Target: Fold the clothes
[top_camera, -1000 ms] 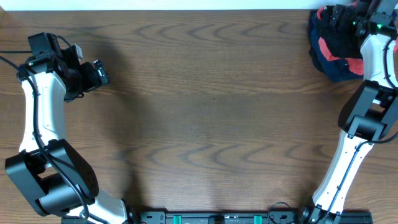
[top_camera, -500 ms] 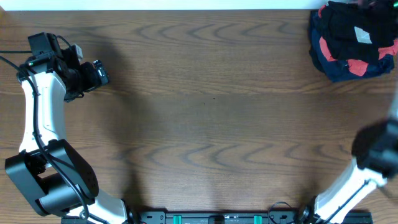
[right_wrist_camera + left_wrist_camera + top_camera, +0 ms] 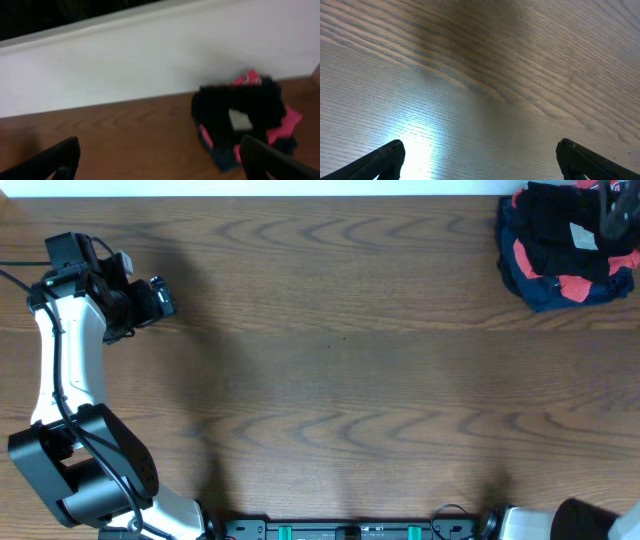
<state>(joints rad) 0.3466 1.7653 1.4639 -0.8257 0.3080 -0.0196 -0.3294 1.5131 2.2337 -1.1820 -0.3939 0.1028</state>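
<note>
The black shirt lies bunched atop a red shirt and navy garment at the far right corner of the table, while the left gripper and right gripper hang wide open and empty, the right one having just drawn back from the pile.

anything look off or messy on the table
Only the far right corner: the black garment lies crumpled in a heap on top of a red shirt and a navy garment, bunched, not flat. Nothing spilled or damaged.
</note>
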